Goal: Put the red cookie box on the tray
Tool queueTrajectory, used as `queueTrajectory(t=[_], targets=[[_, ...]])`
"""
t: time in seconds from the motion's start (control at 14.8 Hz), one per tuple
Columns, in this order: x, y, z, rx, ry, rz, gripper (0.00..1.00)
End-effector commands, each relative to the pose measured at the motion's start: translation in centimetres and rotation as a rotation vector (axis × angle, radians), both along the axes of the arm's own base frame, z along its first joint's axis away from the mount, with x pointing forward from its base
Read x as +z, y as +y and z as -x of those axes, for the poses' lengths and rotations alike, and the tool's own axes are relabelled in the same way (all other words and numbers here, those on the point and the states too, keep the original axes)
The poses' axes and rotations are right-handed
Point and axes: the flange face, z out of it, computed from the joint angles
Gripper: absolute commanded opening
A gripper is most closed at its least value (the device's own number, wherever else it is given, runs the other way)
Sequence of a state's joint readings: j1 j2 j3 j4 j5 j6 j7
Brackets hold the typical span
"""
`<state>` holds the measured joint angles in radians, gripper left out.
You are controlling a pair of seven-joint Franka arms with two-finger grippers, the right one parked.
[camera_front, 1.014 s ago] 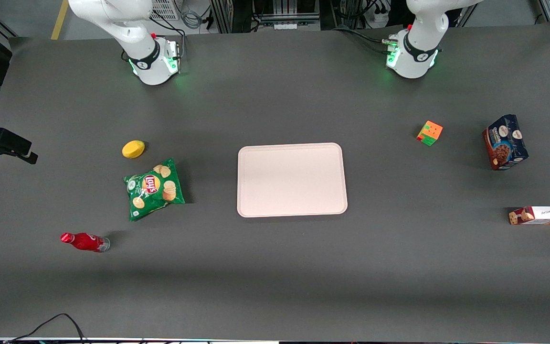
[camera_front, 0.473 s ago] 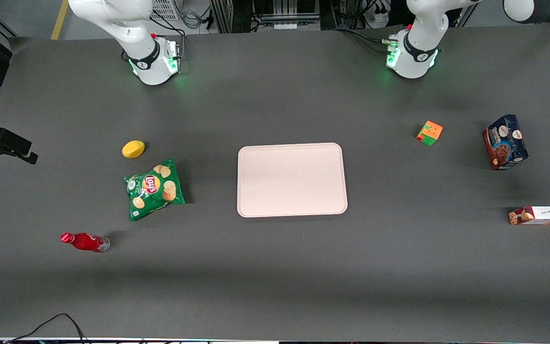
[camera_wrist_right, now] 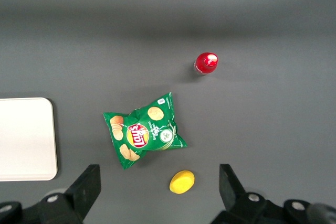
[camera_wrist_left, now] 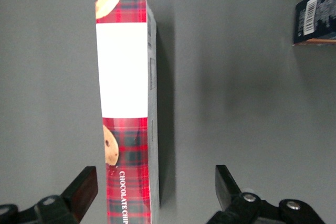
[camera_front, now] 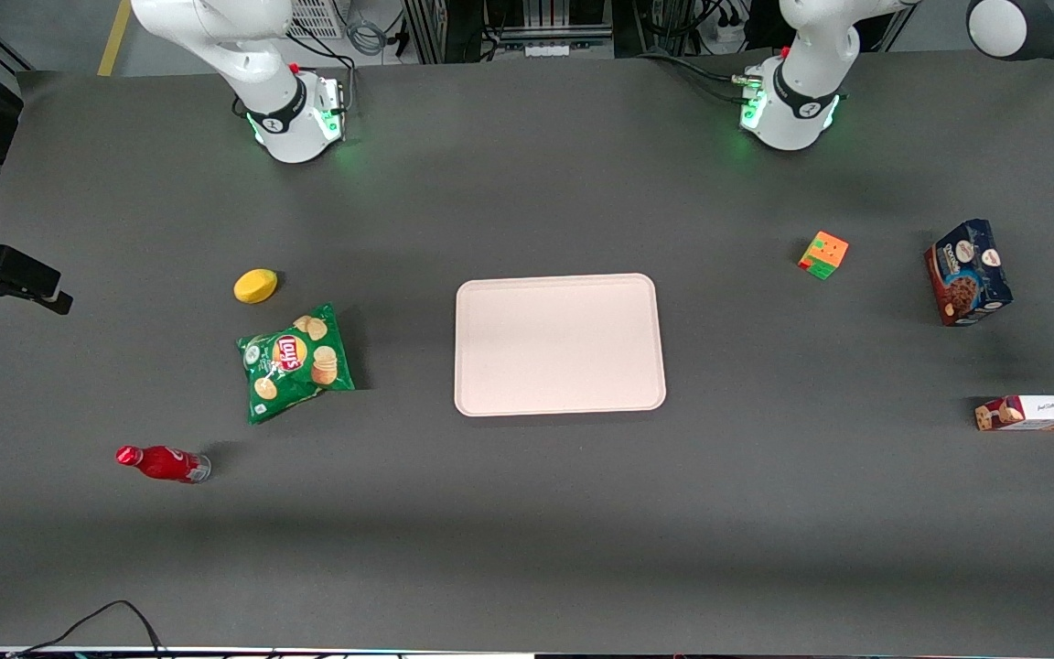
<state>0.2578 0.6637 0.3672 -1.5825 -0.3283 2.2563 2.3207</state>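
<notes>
Table (camera_front: 527,513): dark grey mat, bearing all listed items.

Tray (camera_front: 560,344): pale pink, rounded corners, low rim, flat at the table's centre; nothing on it. Judged to sit centrally as the drop zone within the working arm's reach.

Chip bag (camera_front: 295,361): green, lying flat toward the parked arm's end, at about 9 o'clock from the tray.

Red cookie box (camera_front: 1044,413): long, narrow, dark-red plaid with white label panel; lies flat on the table at the working arm's end, at roughly 4 o'clock from the tray and well apart from it, partly cut by the front view's edge. Not yet lifted.

Blue cookie box (camera_front: 968,271): shorter, squatter, at 12 o'clock from the red box, farther from the front camera. Not the target.

Gripper (camera_wrist_left: 155,186): left arm's, hovering above the red cookie box (camera_wrist_left: 126,119); jaws spread wide, one finger (camera_wrist_left: 83,190) on each long side of the box with clear gap, touching nothing. Judged to be lined up across the narrow width, since that is the span the fingers can close over.

Red bottle (camera_front: 161,463): lying on its side, at 8 o'clock from the tray.

Puzzle cube (camera_front: 823,254): multicoloured, at 2 o'clock from the tray.

Yellow fruit-like item (camera_front: 255,286): just above the chip bag at 12 o'clock.
</notes>
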Motion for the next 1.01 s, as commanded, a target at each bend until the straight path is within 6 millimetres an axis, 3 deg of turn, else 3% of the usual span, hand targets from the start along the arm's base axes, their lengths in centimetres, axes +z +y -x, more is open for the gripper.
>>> queueTrajectory(t=[0.0,0.95], targets=[[-1.0,0.8,-0.7,0.003,-0.043,-0.011,1.0],[-6.0,0.0,-1.0,0.047,-0.06,0.017,1.0]])
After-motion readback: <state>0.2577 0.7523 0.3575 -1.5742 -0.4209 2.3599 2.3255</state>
